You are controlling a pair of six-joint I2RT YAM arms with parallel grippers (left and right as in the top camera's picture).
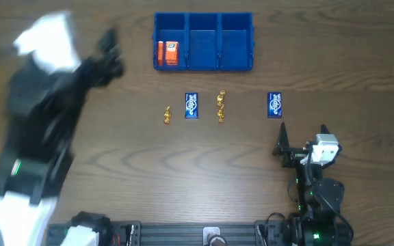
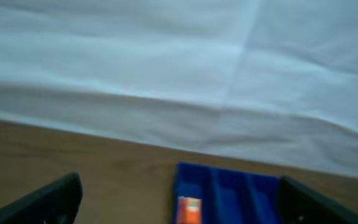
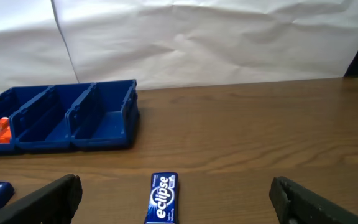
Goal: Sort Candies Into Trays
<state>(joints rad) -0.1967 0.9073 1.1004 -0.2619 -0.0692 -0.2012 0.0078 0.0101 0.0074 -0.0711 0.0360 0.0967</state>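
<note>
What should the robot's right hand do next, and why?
Probably ease the right hand forward and down over the blue candy pack. The hand is open, the pack lies flat on the table straight ahead of it, and the blue tray beyond has two bare compartments.

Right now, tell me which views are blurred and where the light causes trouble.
Top view: the left arm is a blurred smear; the tray and right gripper are crisp. Left wrist view: everything soft, the orange candy hazy. Right wrist view: sharp, even light, no glare on the blue pack.
</note>
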